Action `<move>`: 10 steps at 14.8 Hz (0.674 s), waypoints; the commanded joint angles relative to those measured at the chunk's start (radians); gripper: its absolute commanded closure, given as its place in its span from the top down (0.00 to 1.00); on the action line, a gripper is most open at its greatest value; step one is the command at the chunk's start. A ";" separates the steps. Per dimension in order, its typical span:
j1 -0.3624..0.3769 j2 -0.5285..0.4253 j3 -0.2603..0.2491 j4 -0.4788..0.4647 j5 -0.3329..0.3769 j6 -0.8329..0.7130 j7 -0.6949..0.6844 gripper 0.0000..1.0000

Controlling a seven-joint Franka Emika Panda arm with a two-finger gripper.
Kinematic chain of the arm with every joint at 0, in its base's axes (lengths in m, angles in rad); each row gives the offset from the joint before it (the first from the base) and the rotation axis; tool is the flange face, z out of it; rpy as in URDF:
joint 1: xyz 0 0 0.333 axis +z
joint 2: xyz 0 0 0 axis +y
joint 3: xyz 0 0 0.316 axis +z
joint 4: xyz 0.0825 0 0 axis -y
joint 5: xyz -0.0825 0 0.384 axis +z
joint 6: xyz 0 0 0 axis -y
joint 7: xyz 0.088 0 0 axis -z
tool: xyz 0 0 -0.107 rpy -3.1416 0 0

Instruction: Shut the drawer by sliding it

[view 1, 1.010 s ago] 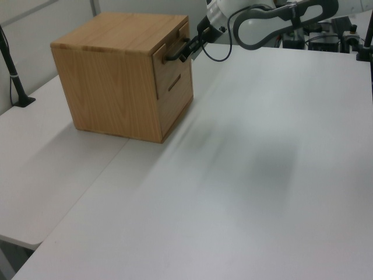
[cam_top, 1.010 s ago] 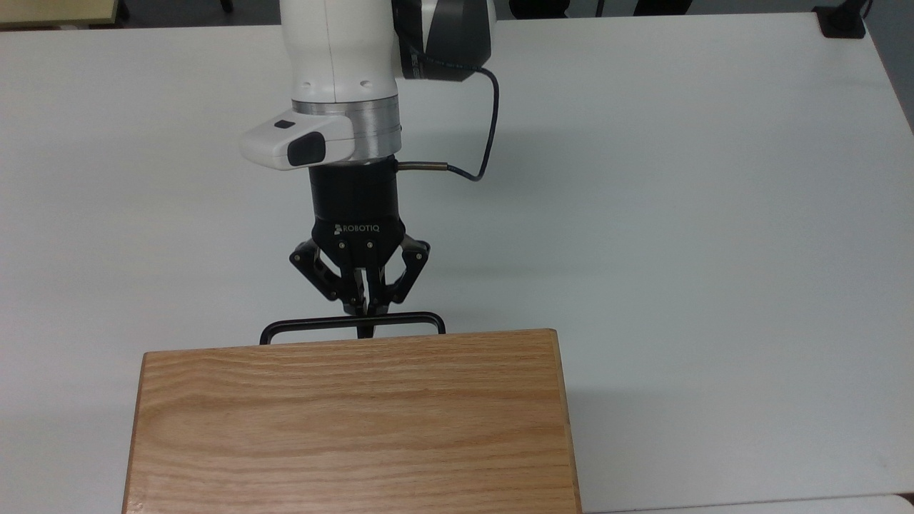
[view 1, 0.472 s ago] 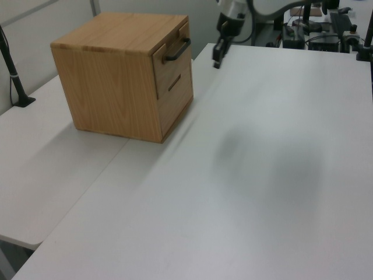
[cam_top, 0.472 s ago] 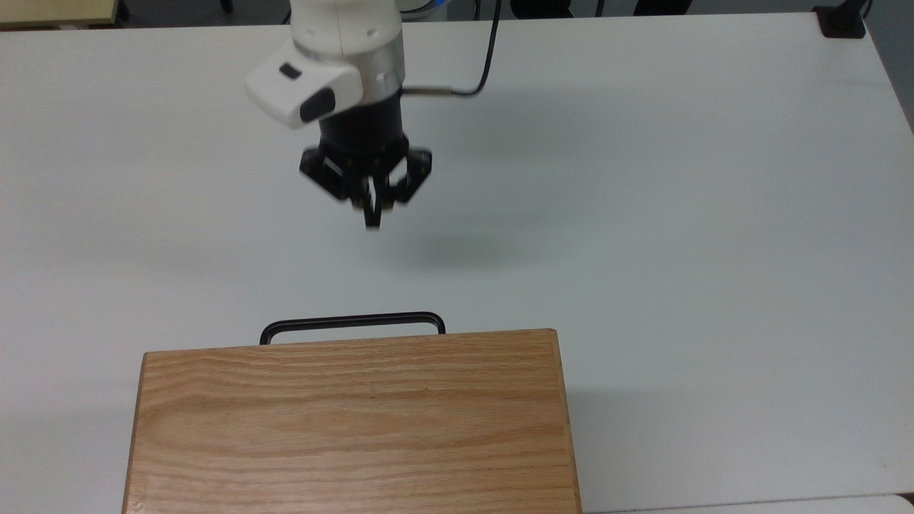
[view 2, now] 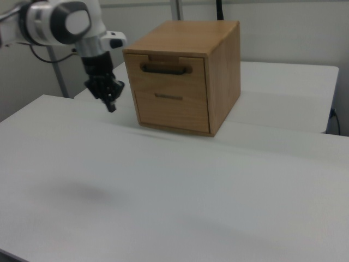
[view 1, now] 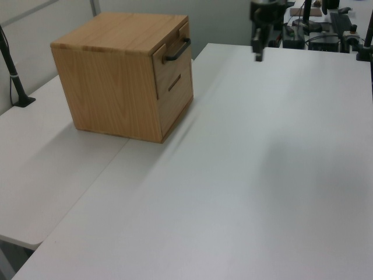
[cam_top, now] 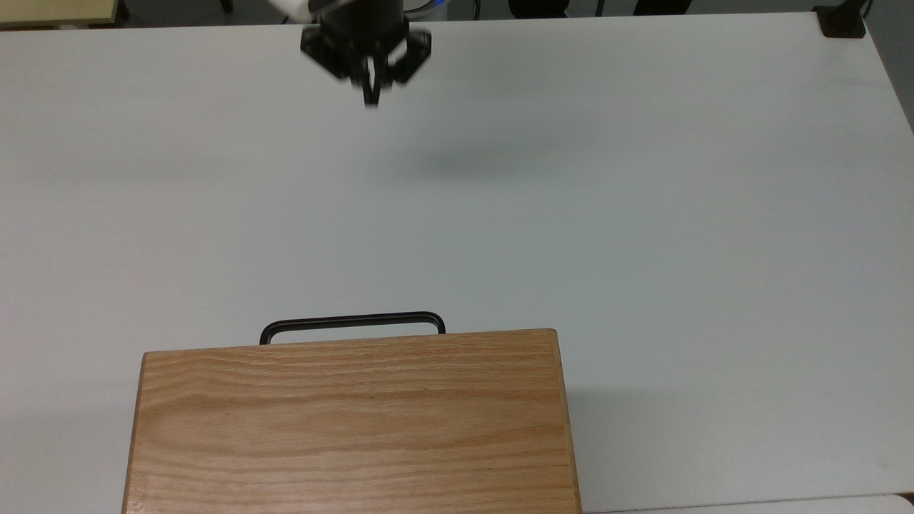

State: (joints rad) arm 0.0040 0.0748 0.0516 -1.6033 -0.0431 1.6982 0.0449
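The drawer (view 2: 163, 73) is the upper of two in an oak cabinet (view 2: 218, 54); its front panel sits about flush with the cabinet face. In the top view, the thin black bar handle (cam_top: 352, 323) pokes out past the cabinet top (cam_top: 350, 421). The handle (view 1: 178, 49) also shows in the left view. My gripper (cam_top: 371, 96) hangs far from the handle, near the top view's upper edge, fingers shut on nothing. In the right view the gripper (view 2: 111, 105) hovers over the table to the cabinet's left. In the left view the gripper (view 1: 257, 55) is off to the cabinet's right.
A lower drawer (view 2: 169, 109) with a narrow slot in its front sits beneath. The white table (cam_top: 643, 214) stretches wide between gripper and cabinet. A black post (view 1: 11, 70) stands at the left view's left. A black clamp (cam_top: 842, 21) sits at the top view's upper right corner.
One second ago the shut gripper was touching the drawer handle; it has since pulled away across the table toward the top view's upper edge. The drawer and cabinet have not moved.
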 commanded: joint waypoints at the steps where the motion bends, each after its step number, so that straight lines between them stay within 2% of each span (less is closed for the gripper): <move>1: 0.005 -0.131 -0.004 -0.090 -0.017 -0.098 0.004 0.14; 2: -0.001 -0.142 -0.004 -0.092 -0.017 -0.113 0.004 0.22; 4: -0.007 -0.148 -0.007 -0.089 -0.015 -0.124 0.003 0.69; 6: -0.009 -0.147 -0.009 -0.087 -0.015 -0.124 0.006 1.00; 10: -0.005 -0.141 -0.010 -0.081 -0.015 -0.123 0.006 1.00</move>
State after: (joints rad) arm -0.0091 -0.0517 0.0464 -1.6660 -0.0449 1.5775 0.0449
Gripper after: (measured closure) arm 0.238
